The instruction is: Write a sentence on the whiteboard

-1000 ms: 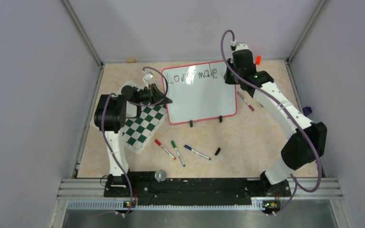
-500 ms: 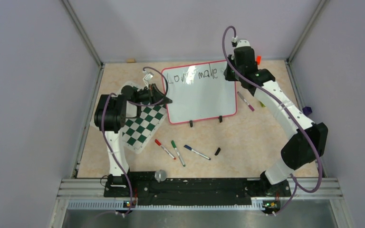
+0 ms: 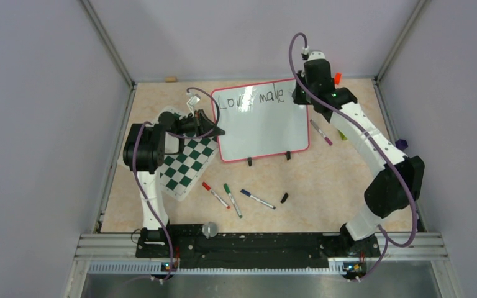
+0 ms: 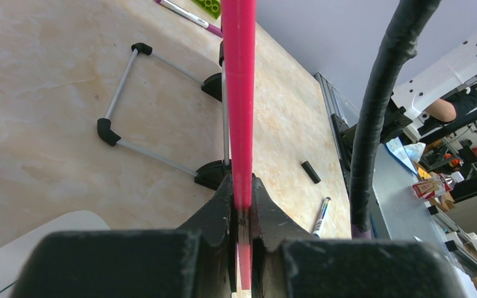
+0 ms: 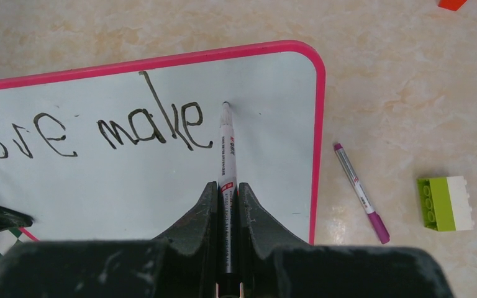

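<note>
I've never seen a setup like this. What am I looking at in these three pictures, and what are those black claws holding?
These are two robot arms bolted at the near edge of a table. The wide picture looks down from above. The other two come from small cameras on each wrist, so each sees its own gripper.

The left gripper pinches the red frame of the whiteboard, apparently to steady it. The right gripper holds a marker pen with its tip at the board, just after the handwritten words "Love make".

On the table lie a checkered mat, a red marker, a green marker, a blue marker, a black cap, a purple marker and a green-and-white brick.
</note>
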